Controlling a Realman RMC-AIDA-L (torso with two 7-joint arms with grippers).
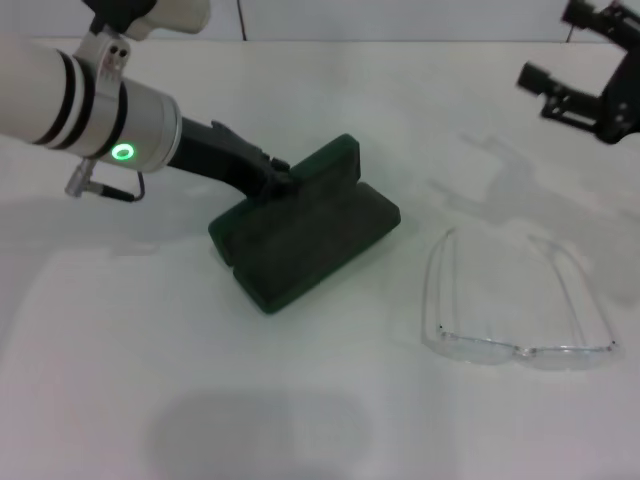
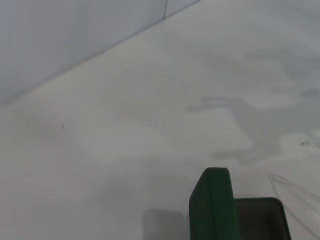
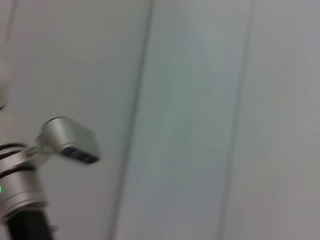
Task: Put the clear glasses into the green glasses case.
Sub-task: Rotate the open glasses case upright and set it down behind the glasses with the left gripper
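The green glasses case lies at the middle of the white table with its lid standing upright. The left wrist view shows that lid edge-on, with the dark lining beside it. My left gripper reaches in from the left and is closing on the middle of the lid's long edge. To the right of the case the clear glasses rest unfolded on the table, arms pointing away from me; one thin arm shows in the left wrist view. My right gripper hangs open, high at the far right.
The white table ends at a pale wall along the back. The right wrist view shows only the wall and part of my left arm.
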